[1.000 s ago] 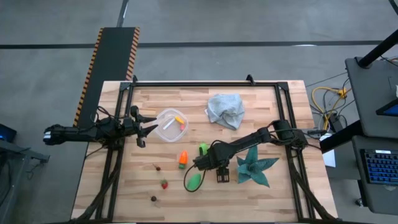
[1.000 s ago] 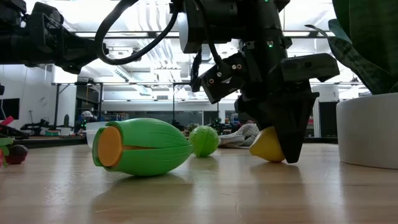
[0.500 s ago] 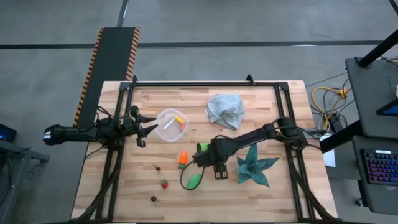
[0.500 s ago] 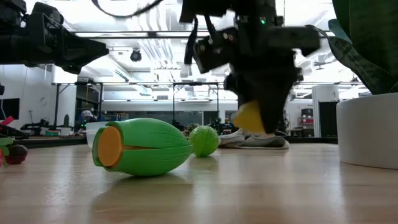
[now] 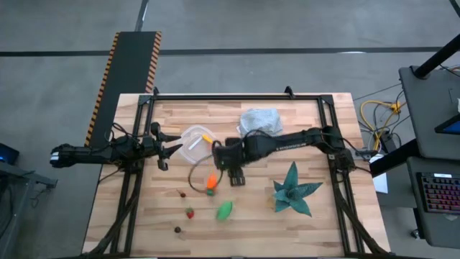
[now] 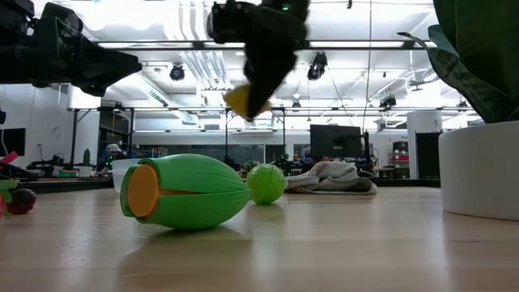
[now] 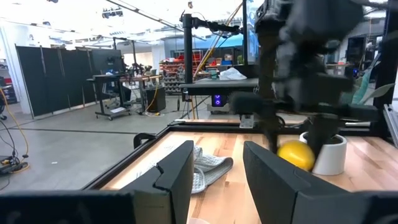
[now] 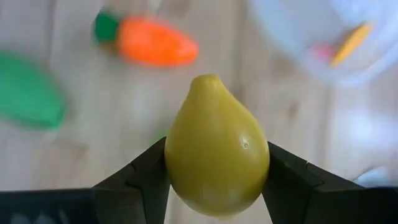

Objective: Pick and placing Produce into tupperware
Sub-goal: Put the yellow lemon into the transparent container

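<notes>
We see the right gripper (image 8: 216, 186) squeezing a smooth yellow lemon (image 8: 216, 163) between its dark fingers, up in the air just beside the clear tupperware (image 5: 198, 144) (a yellow stick shape lies inside). Below on the wooden bench (image 5: 323, 223) sit an orange carrot (image 5: 211, 182) and a ribbed green pod (image 6: 185, 191). The left gripper (image 5: 167, 146) waits near the tub, fingers spread apart.
</notes>
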Controlling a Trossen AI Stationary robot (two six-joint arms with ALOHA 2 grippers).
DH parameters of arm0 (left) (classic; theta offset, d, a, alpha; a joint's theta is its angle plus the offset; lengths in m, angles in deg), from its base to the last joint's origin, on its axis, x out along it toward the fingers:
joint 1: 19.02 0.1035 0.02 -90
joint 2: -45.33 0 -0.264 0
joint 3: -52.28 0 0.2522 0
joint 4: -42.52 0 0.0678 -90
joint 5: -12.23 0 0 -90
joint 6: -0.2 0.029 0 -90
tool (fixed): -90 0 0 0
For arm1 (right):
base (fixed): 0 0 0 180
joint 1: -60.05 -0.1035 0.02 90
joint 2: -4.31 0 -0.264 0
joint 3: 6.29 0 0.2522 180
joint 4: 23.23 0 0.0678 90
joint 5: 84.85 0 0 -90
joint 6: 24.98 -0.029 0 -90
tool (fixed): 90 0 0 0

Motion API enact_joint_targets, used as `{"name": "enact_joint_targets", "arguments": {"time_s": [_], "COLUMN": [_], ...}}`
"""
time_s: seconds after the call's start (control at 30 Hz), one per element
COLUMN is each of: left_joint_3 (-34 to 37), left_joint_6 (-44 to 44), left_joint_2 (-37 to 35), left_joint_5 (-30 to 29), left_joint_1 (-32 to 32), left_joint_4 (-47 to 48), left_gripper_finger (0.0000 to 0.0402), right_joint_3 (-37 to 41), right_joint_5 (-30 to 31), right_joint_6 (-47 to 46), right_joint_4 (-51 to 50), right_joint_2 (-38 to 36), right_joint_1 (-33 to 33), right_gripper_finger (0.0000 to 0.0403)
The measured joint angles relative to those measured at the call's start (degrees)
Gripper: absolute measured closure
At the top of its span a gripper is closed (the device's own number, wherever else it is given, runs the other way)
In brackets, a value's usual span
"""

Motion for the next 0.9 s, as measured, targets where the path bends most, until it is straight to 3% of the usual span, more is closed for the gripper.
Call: {"name": "enact_joint_targets", "arguments": {"time_s": [0.6,0.9], "left_joint_3": [0.0,0.0], "left_joint_6": [0.0,0.0], "left_joint_2": [-0.1,-0.3], "left_joint_5": [0.0,0.0], "left_joint_1": [0.0,0.0], "left_joint_4": [-0.1,-0.3], "left_gripper_finger": [0.0275,0.0275], "right_joint_3": [-1.3,-3.1], "right_joint_5": [-7.6,-8.6], "right_joint_6": [7.0,7.0], "right_joint_4": [26.7,29.8], "right_joint_2": [3.9,9.5], "right_joint_1": [12.1,13.4], "right_gripper_finger": [0.0212,0.0212]}}
